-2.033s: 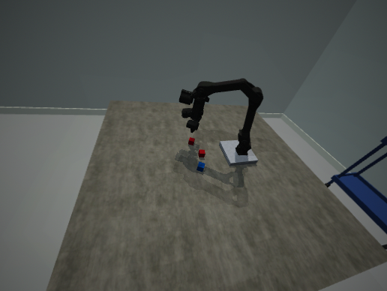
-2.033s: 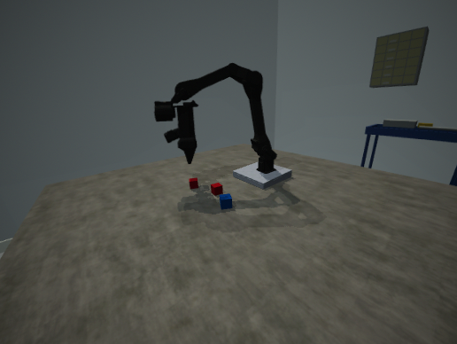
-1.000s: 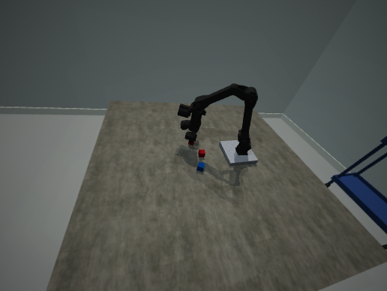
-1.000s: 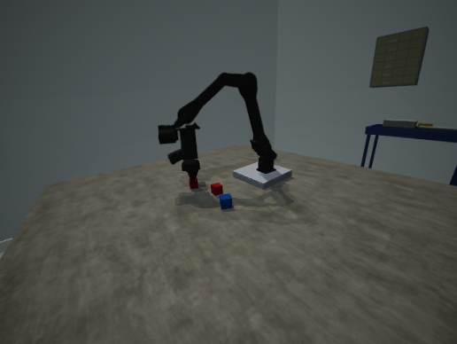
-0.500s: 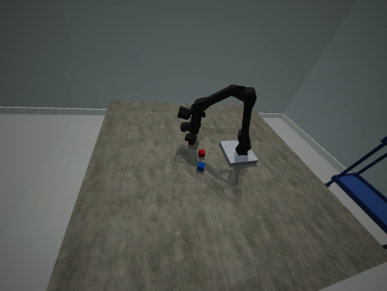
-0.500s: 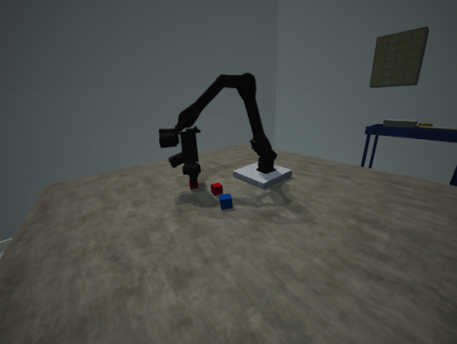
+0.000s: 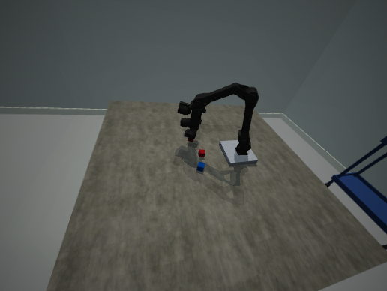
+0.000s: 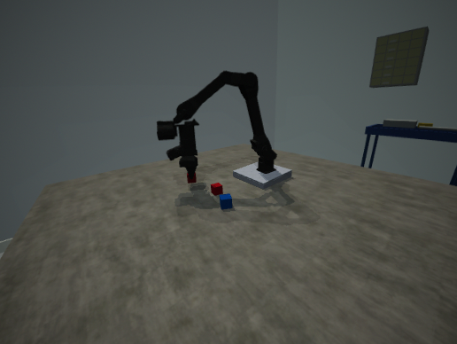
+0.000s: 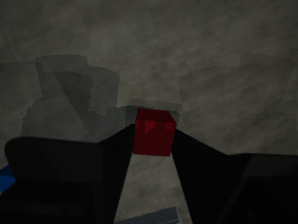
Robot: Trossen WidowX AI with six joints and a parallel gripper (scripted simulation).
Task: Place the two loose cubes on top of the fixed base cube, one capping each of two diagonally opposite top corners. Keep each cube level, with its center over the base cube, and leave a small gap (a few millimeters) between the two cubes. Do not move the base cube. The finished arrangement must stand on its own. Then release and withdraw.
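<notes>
My gripper (image 7: 190, 137) (image 8: 191, 175) (image 9: 152, 130) points down and is shut on a red cube (image 7: 191, 140) (image 8: 191, 179) (image 9: 153, 140). The held cube appears level and a little above the table, its lower part showing below the fingertips in the top and exterior views. The other red cube (image 7: 202, 153) (image 8: 216, 189) rests on the table between the gripper and the blue cube; it does not show in the wrist view. The blue cube (image 7: 201, 166) (image 8: 226, 201) (image 9: 6, 180) stands on the table with nothing on top. It is partly cut off at the wrist view's left edge.
The arm's pale mounting plate (image 7: 233, 159) (image 8: 248, 176) lies to the right of the cubes in the top and exterior views, and its edge (image 9: 152, 218) shows at the bottom of the wrist view. The table (image 7: 180, 232) (image 8: 213, 275) bears the arm's shadows around the cubes.
</notes>
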